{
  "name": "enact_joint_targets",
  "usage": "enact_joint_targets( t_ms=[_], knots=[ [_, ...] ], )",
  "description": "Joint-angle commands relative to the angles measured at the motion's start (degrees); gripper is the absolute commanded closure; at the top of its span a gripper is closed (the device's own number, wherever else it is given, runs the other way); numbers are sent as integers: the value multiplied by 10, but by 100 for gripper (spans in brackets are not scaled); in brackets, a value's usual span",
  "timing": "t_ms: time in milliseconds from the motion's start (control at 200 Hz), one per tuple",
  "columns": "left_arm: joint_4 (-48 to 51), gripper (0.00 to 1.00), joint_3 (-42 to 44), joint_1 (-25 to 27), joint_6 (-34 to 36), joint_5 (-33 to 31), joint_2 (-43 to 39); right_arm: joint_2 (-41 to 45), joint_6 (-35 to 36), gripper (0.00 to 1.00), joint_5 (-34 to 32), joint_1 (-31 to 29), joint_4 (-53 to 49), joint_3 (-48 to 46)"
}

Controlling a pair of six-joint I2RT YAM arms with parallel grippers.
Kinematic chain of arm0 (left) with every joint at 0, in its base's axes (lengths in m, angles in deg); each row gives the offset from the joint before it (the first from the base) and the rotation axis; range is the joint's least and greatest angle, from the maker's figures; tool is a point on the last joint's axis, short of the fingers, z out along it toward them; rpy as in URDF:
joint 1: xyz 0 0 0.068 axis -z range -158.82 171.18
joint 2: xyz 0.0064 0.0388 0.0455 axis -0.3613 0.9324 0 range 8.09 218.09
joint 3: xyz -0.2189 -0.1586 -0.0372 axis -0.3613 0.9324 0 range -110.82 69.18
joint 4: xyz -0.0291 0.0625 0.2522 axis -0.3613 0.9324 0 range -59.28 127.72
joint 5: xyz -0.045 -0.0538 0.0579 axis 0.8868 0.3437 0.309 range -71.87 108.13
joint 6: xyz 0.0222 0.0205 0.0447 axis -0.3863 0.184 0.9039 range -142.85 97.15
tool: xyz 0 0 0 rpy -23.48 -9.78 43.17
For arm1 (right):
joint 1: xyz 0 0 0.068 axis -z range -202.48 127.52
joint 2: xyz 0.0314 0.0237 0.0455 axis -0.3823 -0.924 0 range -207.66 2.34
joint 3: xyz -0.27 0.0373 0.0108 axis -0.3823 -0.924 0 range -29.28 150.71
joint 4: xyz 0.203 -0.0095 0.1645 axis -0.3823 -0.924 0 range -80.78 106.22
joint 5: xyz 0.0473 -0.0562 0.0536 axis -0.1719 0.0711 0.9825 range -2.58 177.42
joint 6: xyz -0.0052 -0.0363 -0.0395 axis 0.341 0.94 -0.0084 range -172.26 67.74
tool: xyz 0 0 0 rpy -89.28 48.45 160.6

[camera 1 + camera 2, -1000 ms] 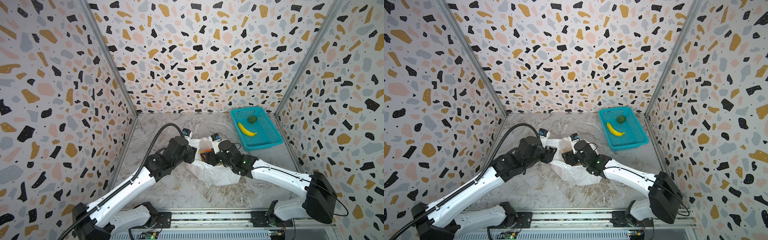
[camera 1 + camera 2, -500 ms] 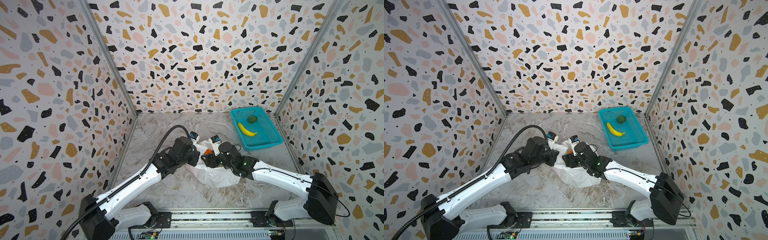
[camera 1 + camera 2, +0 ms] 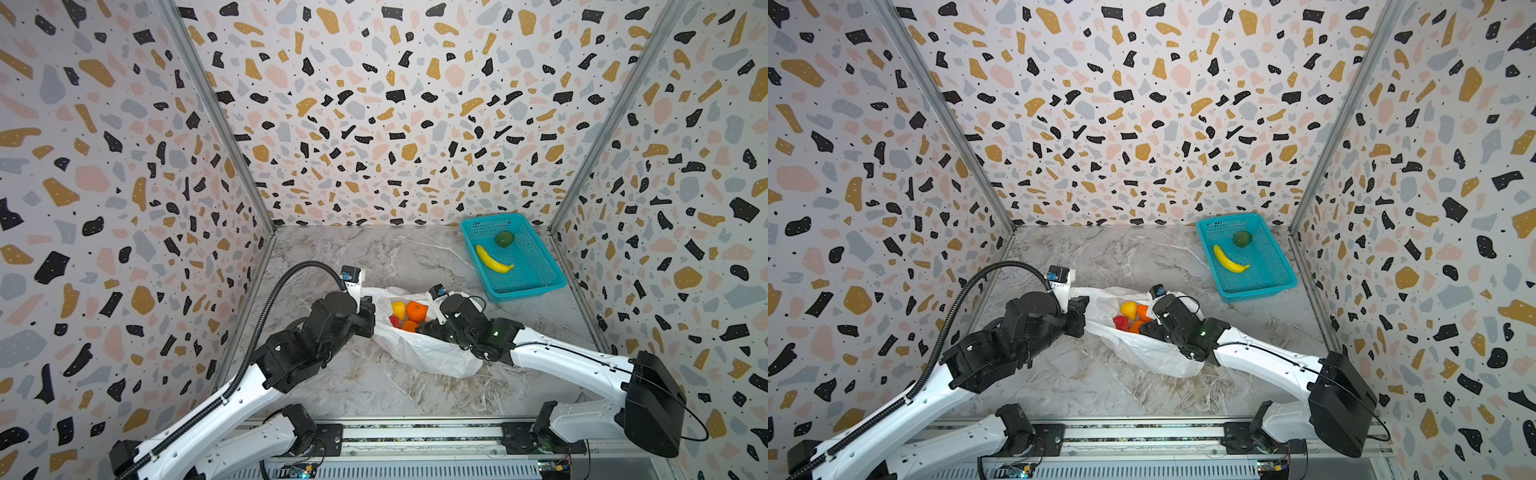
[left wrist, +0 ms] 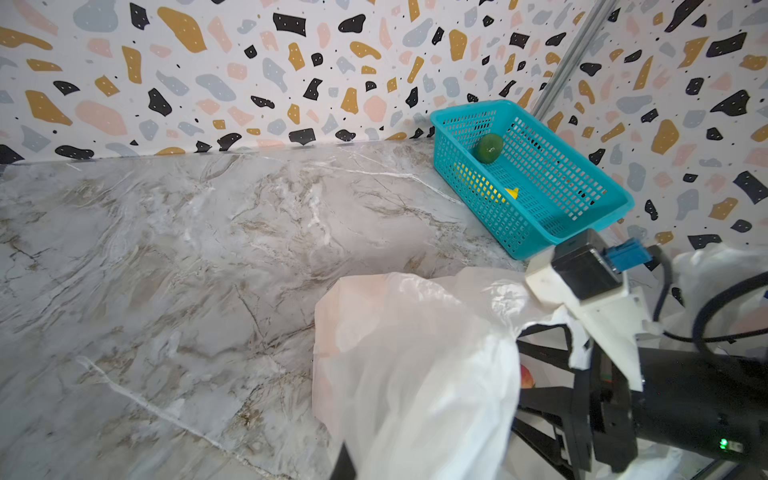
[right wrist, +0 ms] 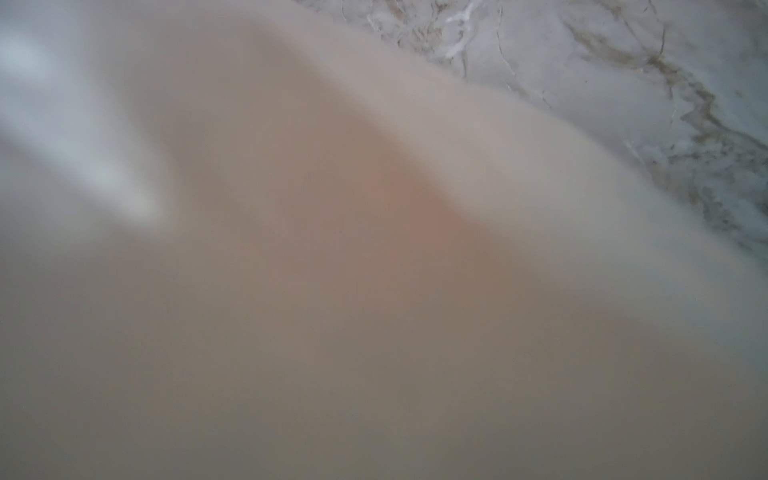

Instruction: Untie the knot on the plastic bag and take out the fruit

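Overhead, fruit (image 3: pixel 416 311); right wrist, blurred plastic bag (image 5: pixel 374 291).

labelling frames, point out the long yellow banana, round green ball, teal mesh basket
long yellow banana (image 3: pixel 491 260), in a top view, middle
round green ball (image 3: pixel 504 238), in a top view, centre
teal mesh basket (image 3: pixel 535 268), in a top view, bare floor

white arms, black joints, above a silver rail (image 3: pixel 415 433)
ribbed black hose (image 3: pixel 266 303) along the left arm (image 3: pixel 249 399); thin black cable (image 3: pixel 702 417) and green light (image 3: pixel 496 333) on the right arm (image 3: pixel 561 361)
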Motion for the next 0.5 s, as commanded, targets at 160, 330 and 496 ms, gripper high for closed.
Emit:
enact_joint_targets(
  t_ms=[160, 330, 496],
  knots=[
    [-8, 100, 47, 44, -43, -11, -15, -76, 35, 19, -78, -4, 46, 44],
    [-12, 100, 78, 73, -68, -11, -28, -164, 80, 17, -107, 50, 51, 169],
    [-41, 100, 113, 107, -90, -15, -30, -236, 135, 15, -114, 102, 96, 245]
  ],
)
